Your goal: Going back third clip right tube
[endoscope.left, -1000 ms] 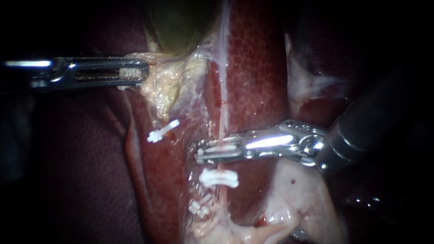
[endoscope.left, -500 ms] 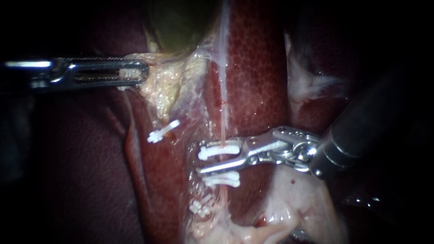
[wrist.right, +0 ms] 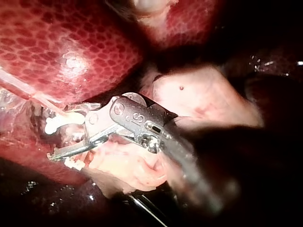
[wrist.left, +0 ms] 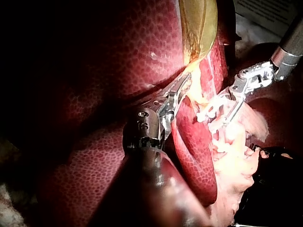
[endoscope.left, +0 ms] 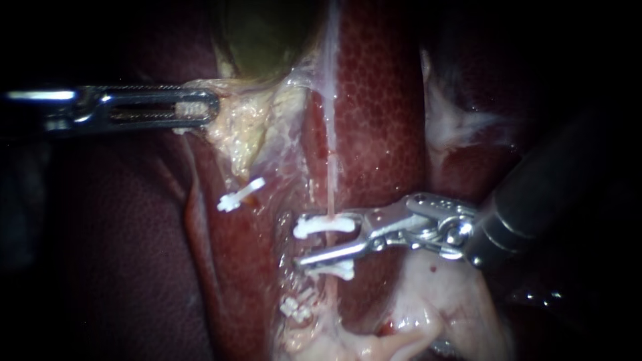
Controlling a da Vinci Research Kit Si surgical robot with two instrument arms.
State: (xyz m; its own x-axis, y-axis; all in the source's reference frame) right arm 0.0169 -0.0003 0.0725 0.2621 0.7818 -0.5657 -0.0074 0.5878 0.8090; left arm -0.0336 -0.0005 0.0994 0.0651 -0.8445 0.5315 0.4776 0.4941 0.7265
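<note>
Right silver claw (endoscope.left: 306,244) is spread apart astride the thin pale tube (endoscope.left: 330,184); best backed straight out so the white plastic clip (endoscope.left: 324,226) isn't snagged. Left claw (endoscope.left: 200,109) is clamped on yellowish tissue (endoscope.left: 235,128).

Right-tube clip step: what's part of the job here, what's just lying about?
In the job: slim steel right instrument; thin pale right tube; upper white plastic clip on it; white plastic clip just below.
Just there: lone white plastic clip further left; mottled dark red liver; steel left instrument holding yellowish gallbladder tissue.
</note>
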